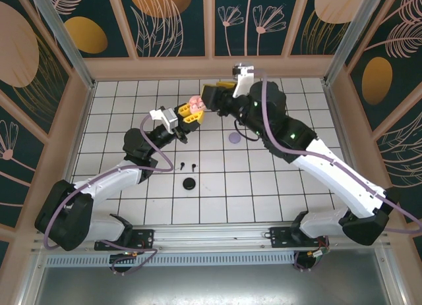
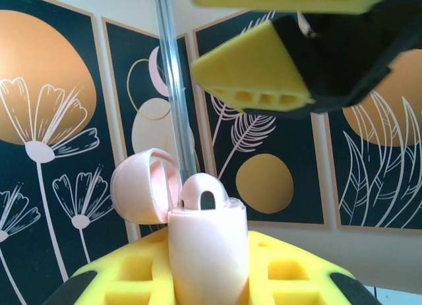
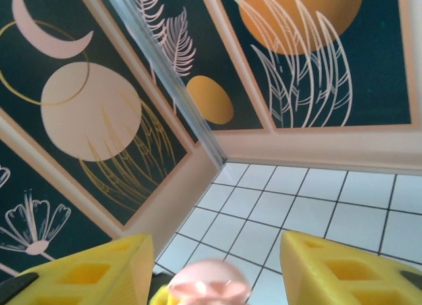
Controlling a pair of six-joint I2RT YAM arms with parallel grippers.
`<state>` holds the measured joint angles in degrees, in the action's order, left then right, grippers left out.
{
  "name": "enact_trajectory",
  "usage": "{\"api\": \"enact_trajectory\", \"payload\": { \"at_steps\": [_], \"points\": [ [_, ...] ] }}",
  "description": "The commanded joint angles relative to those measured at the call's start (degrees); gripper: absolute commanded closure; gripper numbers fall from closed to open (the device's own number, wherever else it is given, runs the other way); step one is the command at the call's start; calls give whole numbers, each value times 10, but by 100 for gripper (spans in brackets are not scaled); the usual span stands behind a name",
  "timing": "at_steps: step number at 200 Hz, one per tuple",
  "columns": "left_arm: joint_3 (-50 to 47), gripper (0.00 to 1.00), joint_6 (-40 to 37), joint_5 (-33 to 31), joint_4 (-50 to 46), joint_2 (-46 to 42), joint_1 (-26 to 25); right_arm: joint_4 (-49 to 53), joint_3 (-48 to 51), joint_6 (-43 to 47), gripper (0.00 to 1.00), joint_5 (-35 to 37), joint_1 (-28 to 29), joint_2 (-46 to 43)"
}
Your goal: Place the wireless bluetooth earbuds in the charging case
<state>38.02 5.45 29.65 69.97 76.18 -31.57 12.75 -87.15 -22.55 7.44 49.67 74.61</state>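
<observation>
Two black earbuds (image 1: 181, 165) well apart from left tool (image 1: 190, 113) pinching pink case (image 1: 195, 105); right tool (image 3: 214, 252) spread.

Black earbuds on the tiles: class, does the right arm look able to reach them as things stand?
Probably yes: the right pincer is open, and the black earbuds lie uncovered on the tiles, just clear of the left arm.

The tabletop (image 1: 264, 186) is a flat white surface ruled into square tiles by thin dark lines, with a pale wooden rim along its far and side edges. Near its middle, slightly toward the left edge, a tiny black stemmed earbud (image 1: 180, 165) and a second black stemmed earbud (image 1: 193, 166) lie just beside each other, not touching. A flat round black disc (image 1: 189, 183) lies close by on their near-edge side. A flat round lilac disc (image 1: 235, 138) lies apart from them, toward the far edge.
</observation>
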Motion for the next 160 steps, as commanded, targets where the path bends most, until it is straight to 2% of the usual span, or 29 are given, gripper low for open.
{"api": "enact_trajectory", "payload": {
  "at_steps": [1, 27, 61, 84, 125, 160],
  "points": [
    [-5, 100, -10, 24, 6, 3, -3, 58, -48, -36, 58, -59, -42, 38],
    [-1, 100, -26, 46, -21, 8, -3, 133, -123, -40, 75, -124, -79, 98],
    [7, 100, -36, 60, -45, 14, -4, 230, -226, -24, 81, -175, -93, 175],
    [14, 100, -36, 61, -48, 18, -5, 281, -260, -12, 83, -207, -93, 210],
    [26, 100, -37, 54, -51, 26, -5, 333, -224, 3, 88, -228, -79, 201],
    [34, 100, -32, 30, -50, 34, -5, 326, -132, -7, 91, -226, -58, 125]
  ]
}}
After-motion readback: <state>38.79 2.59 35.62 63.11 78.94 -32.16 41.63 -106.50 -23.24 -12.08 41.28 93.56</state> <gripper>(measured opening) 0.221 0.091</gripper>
